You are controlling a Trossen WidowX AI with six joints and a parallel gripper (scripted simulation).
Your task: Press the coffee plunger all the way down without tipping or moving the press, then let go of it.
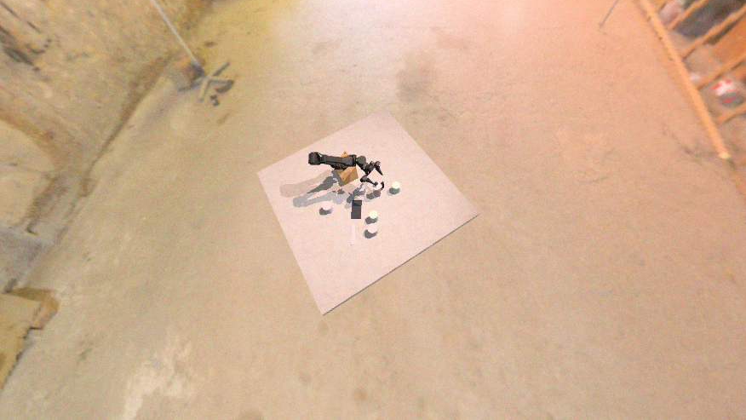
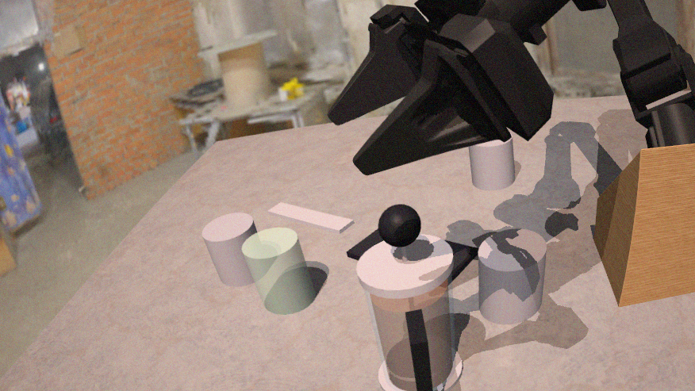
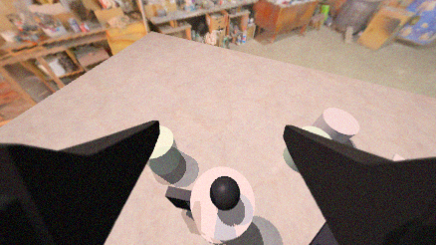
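Observation:
The glass coffee press (image 2: pixel 409 325) (image 1: pixel 364 189) stands upright on the pinkish board (image 1: pixel 329 272) (image 2: pixel 153 315). Its pale lid is on top, and the black plunger knob (image 2: pixel 399 224) (image 3: pixel 224 192) sits low, just above the lid. My gripper (image 2: pixel 342 143) (image 3: pixel 222 128) (image 1: pixel 378 176) is open wide and empty. It hangs above the knob without touching it, one finger on each side in the wrist view.
Around the press are lilac cups (image 2: pixel 228 248) (image 2: pixel 511 276) (image 2: pixel 490 163), a pale green cup (image 2: pixel 276 269) (image 3: pixel 164 153), a flat white strip (image 2: pixel 311 216) and a black slab (image 2: pixel 363 246). The wooden block (image 2: pixel 650 223) (image 1: pixel 347 173) carrying the arm stands to the right.

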